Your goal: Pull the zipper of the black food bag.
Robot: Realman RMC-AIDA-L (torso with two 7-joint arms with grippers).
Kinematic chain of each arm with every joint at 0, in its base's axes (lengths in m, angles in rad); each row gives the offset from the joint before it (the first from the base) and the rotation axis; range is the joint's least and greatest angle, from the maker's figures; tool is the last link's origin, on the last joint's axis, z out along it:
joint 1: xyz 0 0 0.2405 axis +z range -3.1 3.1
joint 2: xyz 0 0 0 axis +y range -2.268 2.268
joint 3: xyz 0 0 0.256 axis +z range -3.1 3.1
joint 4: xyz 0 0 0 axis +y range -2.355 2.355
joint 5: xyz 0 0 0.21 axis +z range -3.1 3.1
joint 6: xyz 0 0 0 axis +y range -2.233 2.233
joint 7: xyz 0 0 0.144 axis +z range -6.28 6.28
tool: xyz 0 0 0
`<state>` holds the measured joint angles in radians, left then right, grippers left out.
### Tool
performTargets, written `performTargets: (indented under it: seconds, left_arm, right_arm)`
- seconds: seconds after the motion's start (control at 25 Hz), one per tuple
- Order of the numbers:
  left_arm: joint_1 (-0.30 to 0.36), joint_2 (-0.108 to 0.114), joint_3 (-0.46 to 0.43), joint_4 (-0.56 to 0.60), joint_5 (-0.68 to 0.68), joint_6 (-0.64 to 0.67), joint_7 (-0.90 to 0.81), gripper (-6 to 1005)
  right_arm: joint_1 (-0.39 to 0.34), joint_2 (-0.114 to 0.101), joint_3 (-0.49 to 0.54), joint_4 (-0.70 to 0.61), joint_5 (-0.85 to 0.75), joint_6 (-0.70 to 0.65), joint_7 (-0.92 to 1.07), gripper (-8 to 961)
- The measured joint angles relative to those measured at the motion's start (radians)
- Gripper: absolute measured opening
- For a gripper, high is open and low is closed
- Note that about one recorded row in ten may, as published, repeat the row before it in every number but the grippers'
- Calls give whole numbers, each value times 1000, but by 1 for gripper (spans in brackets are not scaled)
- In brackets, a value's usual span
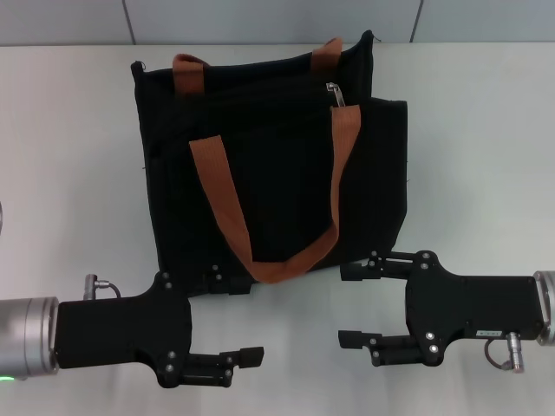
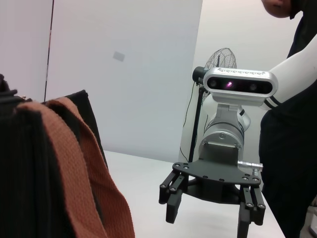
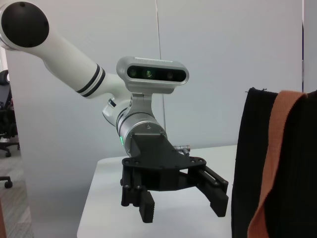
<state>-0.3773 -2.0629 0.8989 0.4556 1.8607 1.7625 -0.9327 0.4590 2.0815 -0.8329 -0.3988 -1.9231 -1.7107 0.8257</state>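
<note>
The black food bag (image 1: 269,165) stands upright on the white table (image 1: 69,173), with two orange-brown straps (image 1: 224,208) across it. The small silver zipper pull (image 1: 334,94) sits on the zip line near the bag's far right end. My left gripper (image 1: 238,318) is open and empty just in front of the bag's near left corner. My right gripper (image 1: 349,305) is open and empty in front of the near right corner, its upper finger close to the bag's edge. The left wrist view shows the bag (image 2: 29,173) and my right gripper (image 2: 210,218). The right wrist view shows the bag (image 3: 252,148) and my left gripper (image 3: 182,206).
A person in black (image 2: 292,148) stands beyond my right arm, with a fan (image 2: 220,59) behind. Bare table lies on both sides of the bag. A wall runs along the table's far edge.
</note>
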Motion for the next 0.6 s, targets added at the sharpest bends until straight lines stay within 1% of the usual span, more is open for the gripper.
performTargets:
  seconds: [0.6]
  left_arm:
    - [-5, 0, -2, 0, 0, 0, 0, 829]
  right_arm:
    - [0, 0, 2, 0, 1, 0, -2, 739]
